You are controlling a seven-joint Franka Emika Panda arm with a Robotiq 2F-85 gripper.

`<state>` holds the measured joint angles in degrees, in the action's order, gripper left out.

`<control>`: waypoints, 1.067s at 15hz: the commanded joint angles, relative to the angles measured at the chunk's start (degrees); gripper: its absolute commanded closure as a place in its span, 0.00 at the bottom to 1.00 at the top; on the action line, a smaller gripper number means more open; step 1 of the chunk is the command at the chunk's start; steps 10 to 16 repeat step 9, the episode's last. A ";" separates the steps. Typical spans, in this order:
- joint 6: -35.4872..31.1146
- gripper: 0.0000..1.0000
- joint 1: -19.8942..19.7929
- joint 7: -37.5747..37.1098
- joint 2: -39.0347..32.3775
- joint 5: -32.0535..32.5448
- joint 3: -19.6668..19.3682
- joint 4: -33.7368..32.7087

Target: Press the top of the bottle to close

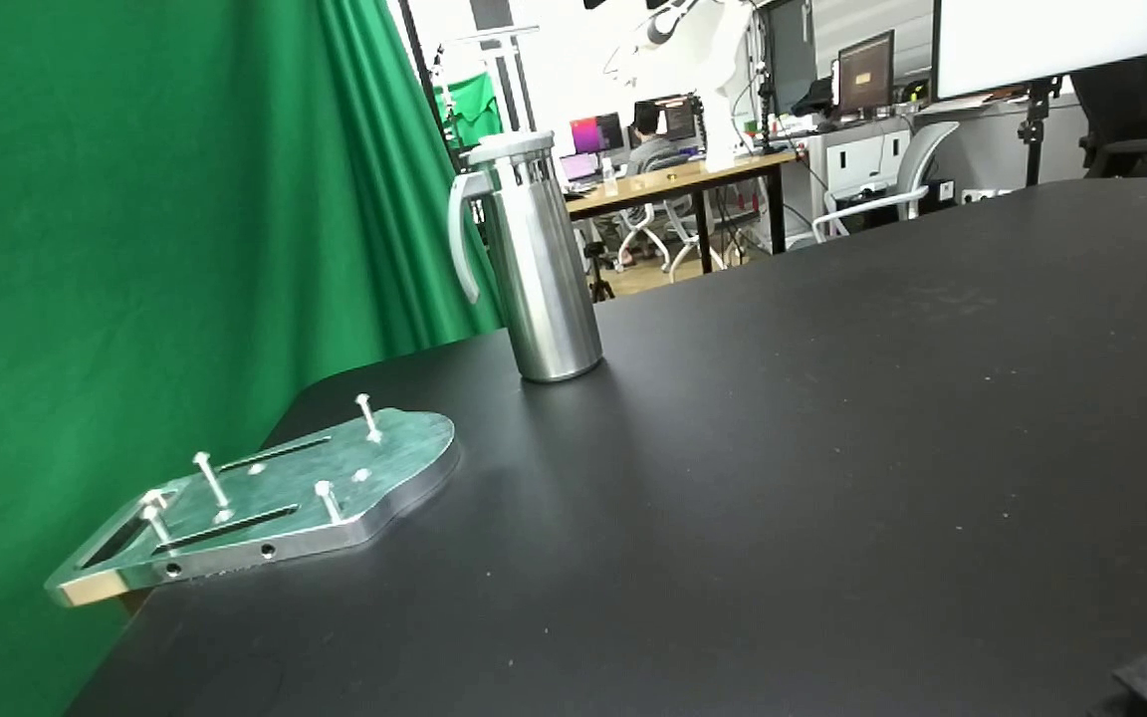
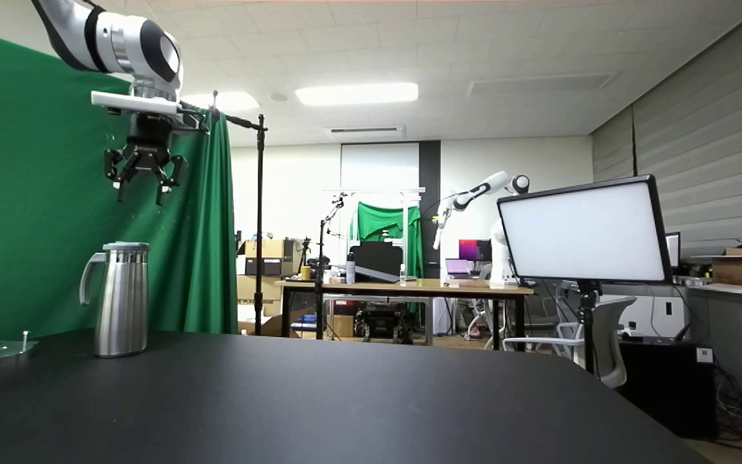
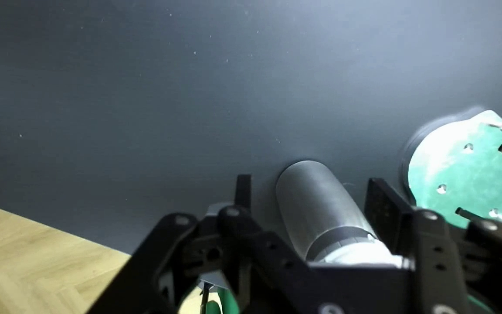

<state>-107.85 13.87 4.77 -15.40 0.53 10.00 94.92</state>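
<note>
Wrist view records one gripper (image 3: 311,196), its two fingers (image 3: 388,218) spread apart, with one steel bottle (image 3: 316,200) seen through the gap between them. In an exterior view, that bottle stands upright on one black table (image 2: 345,399), below the jaws and well apart from them, its one handle (image 2: 84,287) to the side and its one grey cap (image 2: 126,246) uppermost. One green-tinted plate (image 1: 285,486) lies near the bottle, likewise lower than the jaws.

Downturned gripper (image 2: 141,194) (spread wide).
</note>
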 commanded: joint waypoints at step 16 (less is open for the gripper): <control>-0.69 0.00 -3.85 4.48 12.10 -3.85 0.03 13.27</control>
